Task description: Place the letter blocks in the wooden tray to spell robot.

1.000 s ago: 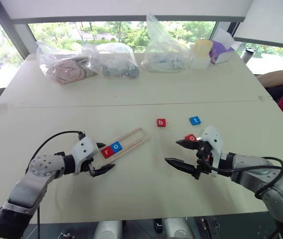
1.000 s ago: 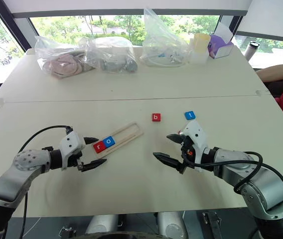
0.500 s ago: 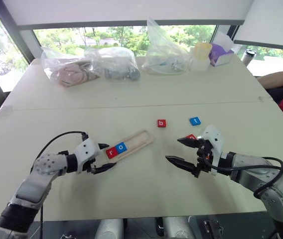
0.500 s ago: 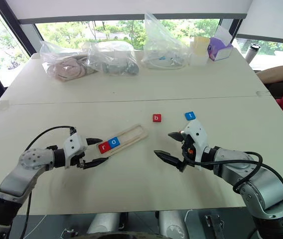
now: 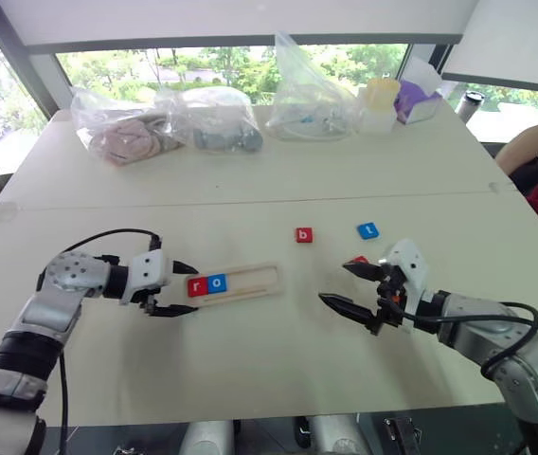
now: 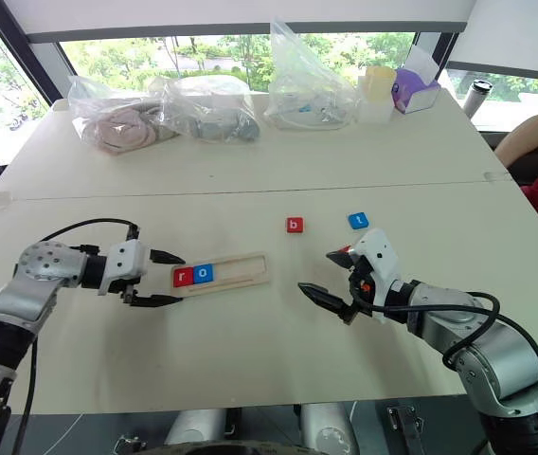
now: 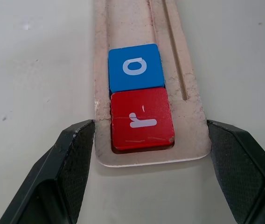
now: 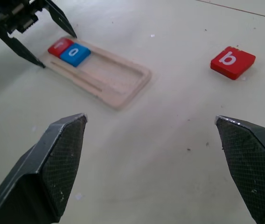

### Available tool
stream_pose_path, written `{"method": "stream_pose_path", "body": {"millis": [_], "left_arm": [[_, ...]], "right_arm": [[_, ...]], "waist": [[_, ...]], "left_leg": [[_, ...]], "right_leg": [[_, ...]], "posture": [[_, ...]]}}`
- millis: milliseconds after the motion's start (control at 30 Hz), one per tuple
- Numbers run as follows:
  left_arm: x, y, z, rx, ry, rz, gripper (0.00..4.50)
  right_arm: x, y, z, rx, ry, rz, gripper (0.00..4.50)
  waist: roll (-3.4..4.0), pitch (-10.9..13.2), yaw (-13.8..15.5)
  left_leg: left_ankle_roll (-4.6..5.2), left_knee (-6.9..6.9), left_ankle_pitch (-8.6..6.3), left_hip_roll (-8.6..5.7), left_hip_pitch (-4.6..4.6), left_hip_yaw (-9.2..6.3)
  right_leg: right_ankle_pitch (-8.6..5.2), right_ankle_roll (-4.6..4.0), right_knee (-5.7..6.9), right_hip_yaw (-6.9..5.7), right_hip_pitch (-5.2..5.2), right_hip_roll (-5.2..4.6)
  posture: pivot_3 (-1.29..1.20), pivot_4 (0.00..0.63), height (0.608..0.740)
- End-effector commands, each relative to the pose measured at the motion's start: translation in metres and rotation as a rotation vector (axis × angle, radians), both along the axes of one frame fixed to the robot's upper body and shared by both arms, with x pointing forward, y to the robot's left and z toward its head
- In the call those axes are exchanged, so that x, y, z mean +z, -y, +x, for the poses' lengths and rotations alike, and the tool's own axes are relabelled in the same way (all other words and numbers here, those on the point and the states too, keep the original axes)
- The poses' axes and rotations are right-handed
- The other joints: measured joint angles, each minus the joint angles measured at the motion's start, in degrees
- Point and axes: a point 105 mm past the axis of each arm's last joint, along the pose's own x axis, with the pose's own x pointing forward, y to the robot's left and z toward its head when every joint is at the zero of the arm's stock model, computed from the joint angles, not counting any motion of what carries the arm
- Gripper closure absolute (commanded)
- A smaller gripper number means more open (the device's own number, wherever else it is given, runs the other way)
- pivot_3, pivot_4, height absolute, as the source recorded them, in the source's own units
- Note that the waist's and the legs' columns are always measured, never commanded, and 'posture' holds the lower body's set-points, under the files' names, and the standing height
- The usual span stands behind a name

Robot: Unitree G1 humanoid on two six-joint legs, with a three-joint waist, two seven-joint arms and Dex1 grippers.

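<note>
On the near half of the pale desk [image 5: 250,370], the wooden tray [image 5: 255,282] lies almost crosswise, its long axis running from 9 to 3 o'clock. Two letter blocks sit side by side, touching, at its 9 o'clock end: the red r block [image 5: 197,285] in the last slot and the blue o block [image 5: 217,282] next to it, with the other slots bare. The left tool [image 5: 193,290] is clenched on that same end of the tray, one black finger against each long edge, flanking the r block. At about 1 o'clock from the tray, well apart from it, lies the red b block [image 5: 305,234], and the blue t block [image 5: 369,229] lies near it at 3 o'clock. The right tool [image 5: 333,282] hangs released at 3 o'clock from the tray, its fingers spread wide with only bare desk between them. Another red block [image 5: 360,259], letter hidden, peeks out just behind its upper finger. Clear plastic bags [image 5: 214,118] line the desk's 12 o'clock edge.
</note>
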Motion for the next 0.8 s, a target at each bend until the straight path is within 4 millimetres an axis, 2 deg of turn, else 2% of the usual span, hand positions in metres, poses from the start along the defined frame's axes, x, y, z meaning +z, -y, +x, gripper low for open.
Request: {"method": "stream_pose_path", "body": {"millis": [33,100,133,167,300,400,500,567,667,800], "left_arm": [[-0.002,0.006,0.001,-0.032,-0.003,0.007,1.28],[0.002,0.010,0.004,-0.031,-0.020,-0.012,1.28],[0.004,0.012,0.005,-0.029,-0.027,-0.023,0.26],[0.007,0.015,0.006,-0.027,-0.030,-0.040,0.05],[0.019,0.029,0.012,-0.008,0.021,-0.100,0.05],[0.026,0.032,0.013,0.018,0.041,-0.122,0.05],[0.033,0.027,0.013,0.042,0.058,-0.122,0.05],[0.047,0.020,0.010,0.053,0.060,-0.115,0.05],[0.064,0.014,0.002,0.073,0.035,-0.119,0.05],[0.100,-0.007,-0.010,0.202,-0.036,-0.186,0.05]], "right_arm": [[0.009,-0.003,-0.001,0.002,0.048,0.011,0.00],[0.008,-0.007,0.000,-0.006,0.043,0.019,0.00],[0.008,-0.008,0.001,-0.011,0.041,0.023,0.00],[0.008,-0.009,0.004,-0.026,0.045,0.026,0.00],[0.005,-0.009,0.014,-0.069,0.046,0.010,0.00],[-0.002,-0.009,0.027,-0.133,0.048,-0.053,0.00],[-0.005,-0.014,0.043,-0.187,0.056,-0.116,0.00],[0.003,-0.023,0.065,-0.311,0.027,-0.074,0.00],[0.016,-0.042,0.079,-0.350,0.014,-0.044,0.00],[0.019,-0.056,0.099,-0.432,-0.030,-0.037,0.00]], "waist": [[-0.01,0.00,-0.12],[-0.01,0.00,-0.16],[-0.02,0.01,-0.17],[-0.02,0.01,-0.18],[-0.03,0.01,-0.27],[-0.04,0.02,-0.47],[-0.04,0.02,-0.59],[-0.17,0.10,-0.84],[-0.28,0.19,-1.44],[-0.36,0.21,-1.92]], "left_leg": [[0.00,0.03,0.00,0.00,0.01,0.01],[0.00,0.06,0.00,0.00,0.04,0.01],[0.00,0.08,0.00,0.01,0.05,0.01],[0.00,0.09,0.00,0.02,0.05,-0.01],[0.00,0.11,0.00,0.04,0.04,-0.03],[0.00,0.10,0.00,0.04,0.04,-0.04],[0.00,0.10,0.00,0.05,0.07,-0.04],[0.00,0.10,0.00,0.06,0.08,-0.02],[0.00,0.12,0.01,0.11,-0.03,-0.03],[0.00,0.01,0.01,0.17,-0.04,-0.07]], "right_leg": [[0.00,0.00,0.00,0.01,0.01,0.00],[0.00,0.00,0.02,0.04,0.03,0.00],[0.00,-0.01,0.04,0.04,0.03,0.02],[0.00,-0.01,0.05,0.04,0.03,0.06],[0.00,-0.02,0.08,0.05,0.03,0.10],[0.01,-0.01,0.09,0.06,0.03,0.11],[0.01,-0.03,0.18,0.09,0.00,0.15],[0.00,-0.04,0.34,0.14,-0.09,0.18],[0.05,-0.11,0.69,0.27,-0.41,0.30],[0.07,-0.09,0.72,0.24,-0.49,0.34]], "posture": [[0.00,0.150,0.740],[0.00,0.150,0.740],[0.00,0.150,0.740],[0.00,0.150,0.740],[0.00,0.150,0.740],[0.00,0.150,0.740],[0.00,0.150,0.740],[0.00,0.150,0.740],[0.00,0.150,0.740],[0.00,0.150,0.740]]}}
